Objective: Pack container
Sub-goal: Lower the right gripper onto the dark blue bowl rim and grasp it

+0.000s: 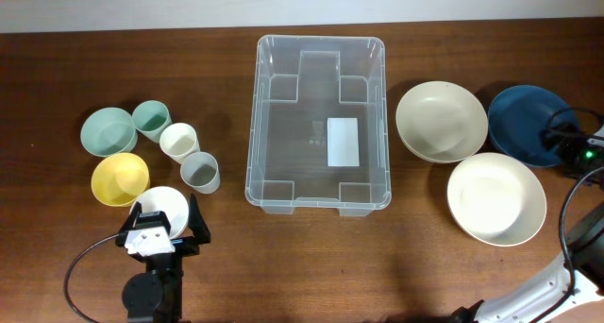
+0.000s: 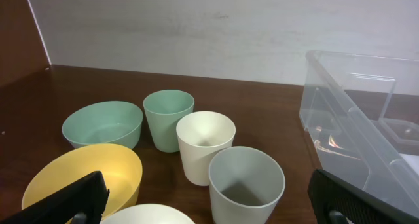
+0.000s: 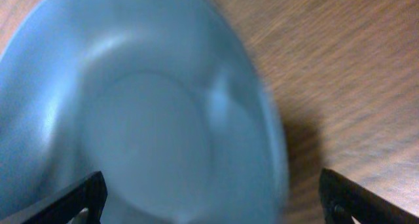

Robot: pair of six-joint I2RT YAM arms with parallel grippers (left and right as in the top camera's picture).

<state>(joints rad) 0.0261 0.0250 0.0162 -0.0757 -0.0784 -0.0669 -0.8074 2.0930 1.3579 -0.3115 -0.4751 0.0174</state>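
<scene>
Clear plastic container [image 1: 253, 134] sits mid table [image 1: 75, 49], white label [image 1: 343, 142] on its base, no text I can read. My left gripper [image 1: 164, 225] gapes wide, holding nothing; right gripper [image 3: 211, 201] gapes wide above blue bowl [image 3: 131, 106].

Your container [image 1: 321, 42] at the centre is clear and colourless, with a plain white label [image 1: 343, 142] on its base. The table [image 1: 75, 59] is dark brown with a fine wood grain.

At nine o'clock from the container you have a mint-green bowl [image 1: 109, 131], a mint-green cup [image 1: 150, 120], a cream cup [image 1: 178, 142] and a grey cup [image 1: 200, 172]. Toward eight o'clock there is a yellow bowl [image 1: 120, 178] and a white bowl [image 1: 165, 208].

At three o'clock you see a beige bowl [image 1: 441, 122] and a navy-blue bowl [image 1: 524, 125], and at four o'clock an off-white bowl [image 1: 496, 198]. All are plain. In your right wrist view the navy-blue bowl [image 3: 163, 119] looks paler and blurred.
</scene>
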